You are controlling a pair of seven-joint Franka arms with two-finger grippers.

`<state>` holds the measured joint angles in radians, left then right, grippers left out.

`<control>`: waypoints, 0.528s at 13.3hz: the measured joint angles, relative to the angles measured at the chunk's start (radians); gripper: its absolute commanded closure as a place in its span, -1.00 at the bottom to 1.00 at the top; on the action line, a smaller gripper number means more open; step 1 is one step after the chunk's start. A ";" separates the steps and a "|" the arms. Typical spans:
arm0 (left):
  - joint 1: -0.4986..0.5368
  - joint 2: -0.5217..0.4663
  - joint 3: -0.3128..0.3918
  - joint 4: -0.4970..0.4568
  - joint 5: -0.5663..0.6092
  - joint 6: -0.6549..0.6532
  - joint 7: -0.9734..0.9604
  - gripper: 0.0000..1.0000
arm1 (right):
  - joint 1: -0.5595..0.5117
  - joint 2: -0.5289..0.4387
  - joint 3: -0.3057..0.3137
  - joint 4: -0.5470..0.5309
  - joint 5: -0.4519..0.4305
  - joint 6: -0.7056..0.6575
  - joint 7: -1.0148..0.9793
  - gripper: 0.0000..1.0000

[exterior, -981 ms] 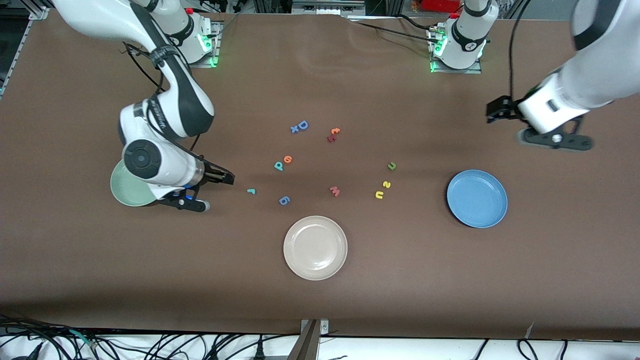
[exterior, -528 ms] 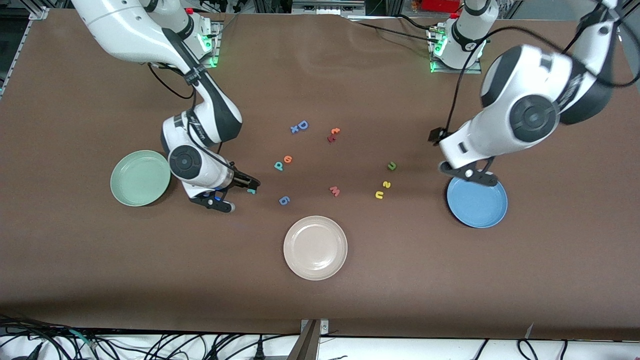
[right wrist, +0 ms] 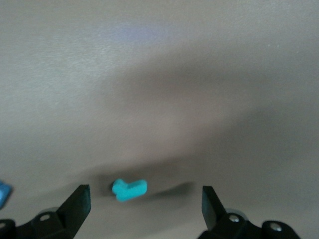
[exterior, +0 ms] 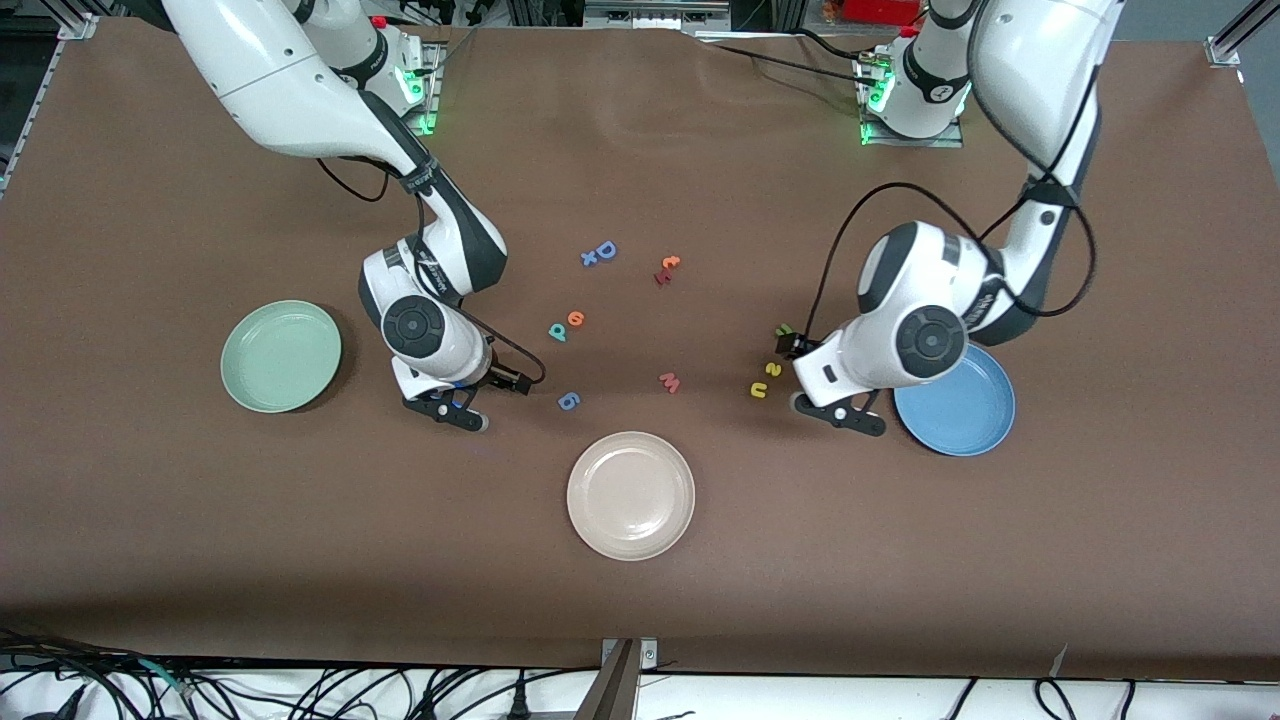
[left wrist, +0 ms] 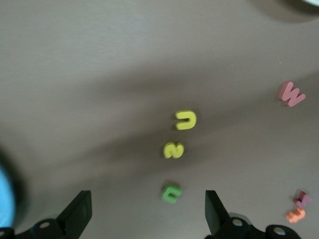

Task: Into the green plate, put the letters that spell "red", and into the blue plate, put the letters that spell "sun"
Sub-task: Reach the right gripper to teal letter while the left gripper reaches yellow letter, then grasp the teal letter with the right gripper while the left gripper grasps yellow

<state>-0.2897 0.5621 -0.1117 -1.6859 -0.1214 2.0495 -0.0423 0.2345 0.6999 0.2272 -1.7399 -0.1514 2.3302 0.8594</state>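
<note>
Movement since earlier frames: both arms have swung in from the table ends. I now have the right gripper (right wrist: 144, 206) low over the small teal foam "r" (right wrist: 129, 189), and the left gripper (left wrist: 148, 214) still well above the "sun" letters, just beside the round blue plate (exterior: 965, 415).
Right gripper state: fingers spread wide, nothing held.
Left gripper state: fingers spread wide, nothing held.
Key relation, right arm: the right wrist view shows the "r" on the table between the two open fingers, nearer one finger than the other. Its long stroke appears to run roughly along the line from finger to finger. In my judgement a straight descent and close should capture it, though it sits off centre.
Key relation, left arm: the olive-green foam "u" (left wrist: 171, 192) lies between the open fingers, closest to the gripper. The yellow foam "s" (left wrist: 174, 150) and yellow foam "n" arch (left wrist: 186, 119) lie in a row past it.
Remaining "red" letters: the teal foam "d" (exterior: 557, 332) and orange foam "e" (exterior: 576, 319) lie close together, nearer the right arm.
Destinations: the round pale green plate (exterior: 281, 356) holds no letters; neither does the blue plate.
Not wanted: pink foam "w" (exterior: 670, 382), blue foam "g" (exterior: 568, 401), cream plate (exterior: 631, 496).
</note>
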 measured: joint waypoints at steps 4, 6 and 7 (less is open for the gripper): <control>-0.051 0.009 0.000 -0.178 0.000 0.282 -0.033 -1.00 | 0.010 0.006 0.000 0.001 -0.013 0.014 0.027 -0.81; -0.056 0.011 0.000 -0.231 0.000 0.349 -0.033 -0.94 | 0.021 0.007 0.000 0.001 -0.014 0.026 0.046 -0.50; -0.061 0.013 0.000 -0.239 0.002 0.369 -0.032 -0.88 | 0.023 0.009 0.000 0.001 -0.014 0.028 0.049 -0.40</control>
<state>-0.3511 0.5750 -0.1116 -1.9245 -0.1199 2.4185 -0.0747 0.2580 0.7085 0.2272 -1.7393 -0.1654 2.3582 0.9086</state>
